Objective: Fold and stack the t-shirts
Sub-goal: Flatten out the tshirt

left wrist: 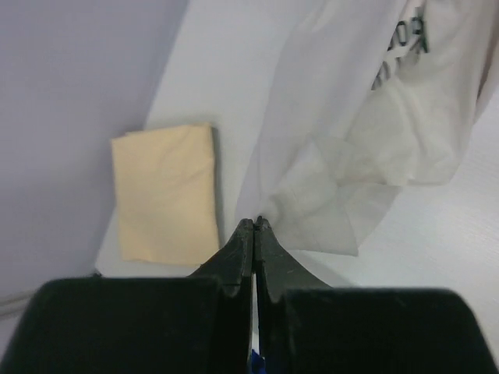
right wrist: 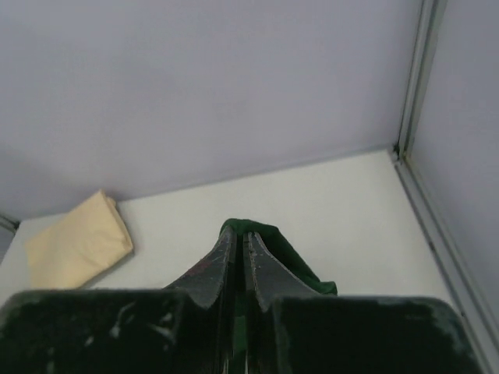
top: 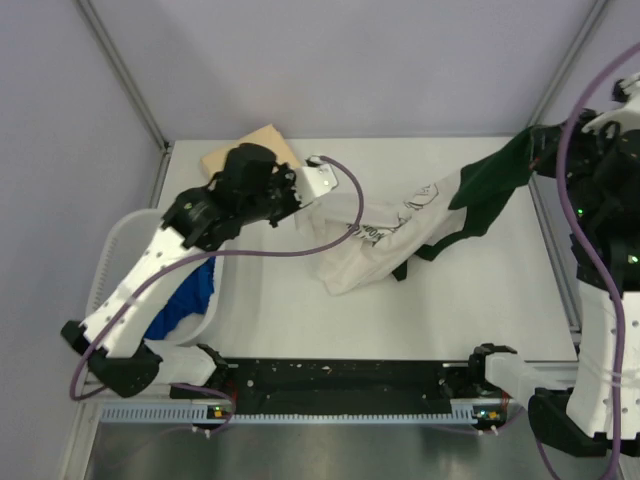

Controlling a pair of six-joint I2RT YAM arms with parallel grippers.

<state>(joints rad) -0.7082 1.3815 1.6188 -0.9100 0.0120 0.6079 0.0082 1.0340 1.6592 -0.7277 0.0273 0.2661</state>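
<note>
The white t-shirt with dark green sleeves and black print (top: 385,235) hangs stretched between my two grippers above the table. My left gripper (top: 306,203) is shut on its white edge, which the left wrist view shows at the fingertips (left wrist: 255,224), with the white cloth (left wrist: 351,132) beyond. My right gripper (top: 535,148) is shut on a green sleeve (right wrist: 308,273) at the back right, jaws closed (right wrist: 241,232). The folded tan t-shirt (top: 255,145) lies at the back left and shows in both wrist views (left wrist: 168,195) (right wrist: 78,241). A bright blue t-shirt (top: 190,300) lies in the basket.
A white plastic basket (top: 112,255) stands at the left under my left arm. Grey walls and metal frame posts (top: 125,75) close in the back and sides. A black rail (top: 340,380) with the arm bases runs along the near edge.
</note>
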